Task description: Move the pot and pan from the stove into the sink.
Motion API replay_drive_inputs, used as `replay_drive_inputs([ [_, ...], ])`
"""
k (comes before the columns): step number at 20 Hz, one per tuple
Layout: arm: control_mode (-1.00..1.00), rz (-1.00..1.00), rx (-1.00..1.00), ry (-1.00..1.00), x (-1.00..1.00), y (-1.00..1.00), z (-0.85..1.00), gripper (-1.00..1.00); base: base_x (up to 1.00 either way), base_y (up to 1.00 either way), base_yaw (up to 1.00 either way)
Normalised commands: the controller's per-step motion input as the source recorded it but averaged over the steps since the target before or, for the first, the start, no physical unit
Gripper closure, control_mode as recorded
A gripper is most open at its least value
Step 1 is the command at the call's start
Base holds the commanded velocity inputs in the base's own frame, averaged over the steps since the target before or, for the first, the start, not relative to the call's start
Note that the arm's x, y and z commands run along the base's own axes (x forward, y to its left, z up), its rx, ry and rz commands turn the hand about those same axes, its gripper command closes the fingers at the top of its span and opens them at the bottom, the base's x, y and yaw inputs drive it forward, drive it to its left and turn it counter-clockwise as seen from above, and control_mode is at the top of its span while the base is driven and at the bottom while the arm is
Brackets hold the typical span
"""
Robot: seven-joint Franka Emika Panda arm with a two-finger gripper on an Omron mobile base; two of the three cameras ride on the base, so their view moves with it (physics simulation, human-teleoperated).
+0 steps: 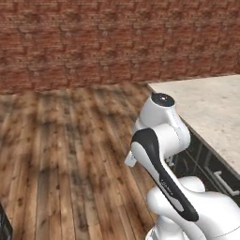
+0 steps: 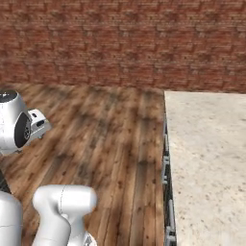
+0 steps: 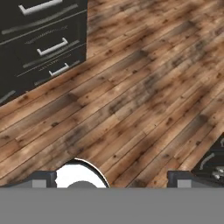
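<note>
The pot, the pan, the stove and the sink are all out of view. My white arm [image 1: 161, 140] is folded up over the base, its upper joint also showing at the left edge [image 2: 12, 122]. In the hand view my gripper [image 3: 111, 179] points down at bare wooden floor. Its two dark fingertips [image 3: 43, 178] stand far apart, open, with nothing between them.
A speckled beige countertop [image 1: 211, 108] [image 2: 206, 158] runs along the right, with dark cabinet fronts [image 1: 206, 164] below it. Black drawers with metal handles [image 3: 39, 39] stand past the floor in the hand view. A brick wall [image 1: 93, 42] closes the back; wooden floor [image 1: 61, 154] spreads to the left.
</note>
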Motion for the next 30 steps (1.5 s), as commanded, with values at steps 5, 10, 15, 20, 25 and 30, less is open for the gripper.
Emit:
replay_drive_inputs([
  [5,1.00,0.00,0.00,0.00,0.00,0.00,0.00,-1.00,0.00,-0.08,-0.47],
  [10,1.00,0.00,0.00,0.00,0.00,0.00,0.00,-1.00,-0.02,-0.15,-0.44],
  [15,1.00,0.00,0.00,0.00,0.00,0.00,0.00,-1.00,-0.02,-0.16,-0.43],
  [20,1.00,0.00,0.00,0.00,0.00,0.00,0.00,-1.00,-0.04,-0.19,-0.43],
  [25,1.00,0.00,0.00,0.00,0.00,0.00,0.00,-1.00,-0.04,-0.18,-0.43],
  [30,1.00,0.00,0.00,0.00,0.00,0.00,0.00,-1.00,-0.05,-0.18,-0.42],
])
